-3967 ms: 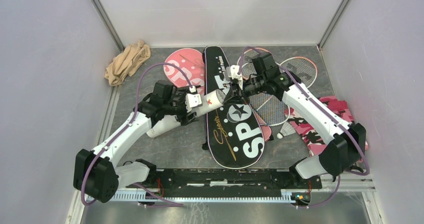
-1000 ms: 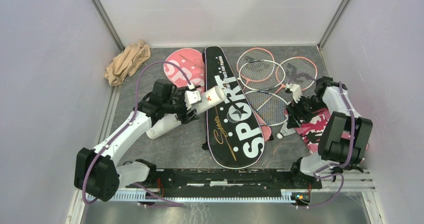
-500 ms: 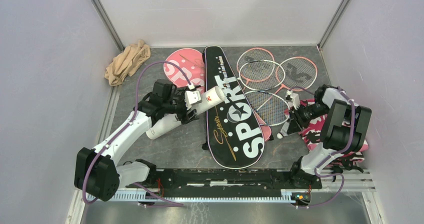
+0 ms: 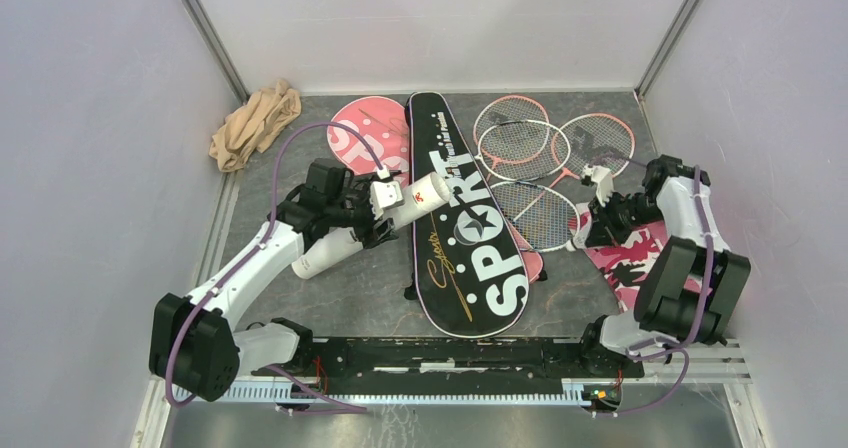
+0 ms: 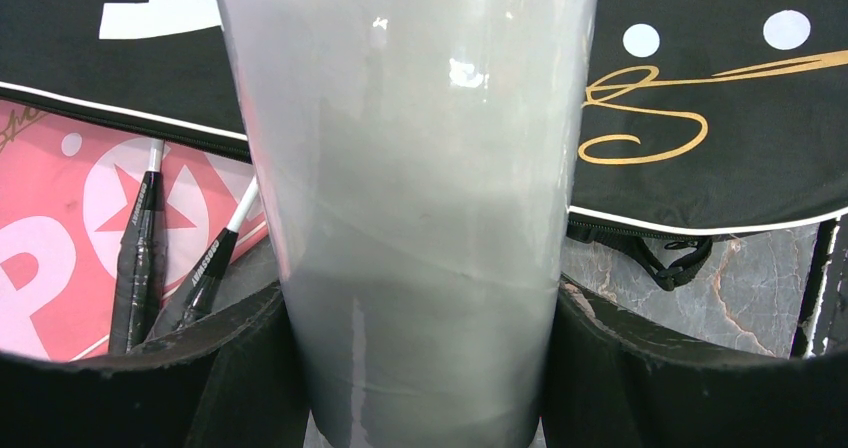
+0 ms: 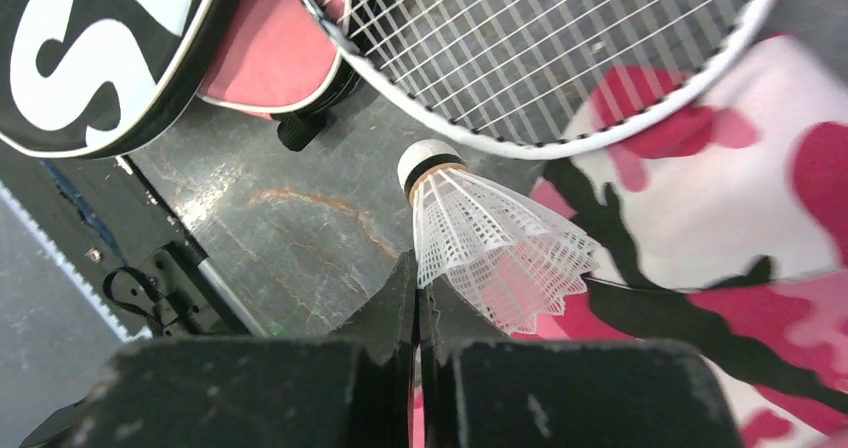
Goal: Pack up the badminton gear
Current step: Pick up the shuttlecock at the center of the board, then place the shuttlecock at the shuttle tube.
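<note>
Left claw (image 5: 420, 318) wide, grasping white tube (image 5: 410, 168) at black bag (image 4: 470, 238) left edge. Right claw (image 6: 418, 280) clenched, pinching shuttlecock (image 6: 490, 248) skirt, right of bag.

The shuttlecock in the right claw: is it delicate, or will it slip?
Probably very light: the right gripper holds the shuttlecock by a pinch of skirt edge alone. That thin meshed skirt would likely bend under a hard squeeze. Set down, the cone shape may roll in a curve.

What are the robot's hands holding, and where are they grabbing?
Left gripper: the long white tube, clamped around its middle. Right gripper: the white net-skirted shuttlecock, pinched by its skirt's edge.
</note>
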You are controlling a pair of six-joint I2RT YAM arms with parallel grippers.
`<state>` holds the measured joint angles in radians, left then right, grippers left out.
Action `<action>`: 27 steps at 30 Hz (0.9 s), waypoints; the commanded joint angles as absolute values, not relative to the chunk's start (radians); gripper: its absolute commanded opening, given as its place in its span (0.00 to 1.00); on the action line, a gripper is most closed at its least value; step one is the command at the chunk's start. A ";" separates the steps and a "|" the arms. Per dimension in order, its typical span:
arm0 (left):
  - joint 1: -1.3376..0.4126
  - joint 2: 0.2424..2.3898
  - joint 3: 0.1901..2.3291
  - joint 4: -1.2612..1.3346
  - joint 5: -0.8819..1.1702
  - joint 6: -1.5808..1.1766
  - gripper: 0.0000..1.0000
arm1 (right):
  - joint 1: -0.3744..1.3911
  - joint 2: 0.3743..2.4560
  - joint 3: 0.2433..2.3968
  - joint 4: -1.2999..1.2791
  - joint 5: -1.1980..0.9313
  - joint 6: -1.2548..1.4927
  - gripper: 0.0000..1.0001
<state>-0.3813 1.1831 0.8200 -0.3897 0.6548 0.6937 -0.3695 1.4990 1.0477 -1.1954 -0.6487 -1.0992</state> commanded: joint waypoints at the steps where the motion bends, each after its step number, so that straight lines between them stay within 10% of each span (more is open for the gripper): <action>1: -0.379 1.197 0.865 -0.360 0.659 0.679 0.02 | -0.342 1.411 1.138 -1.258 -0.703 -1.109 0.00; 27: -0.379 1.231 0.861 -0.354 0.686 0.666 0.02 | 0.332 1.382 1.493 -0.800 -0.860 -0.589 0.00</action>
<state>-0.3813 1.2232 0.8333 -0.3870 0.6552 0.6914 0.2707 1.4017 1.4471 -0.9092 -0.8387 -0.6628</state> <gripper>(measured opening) 0.735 0.007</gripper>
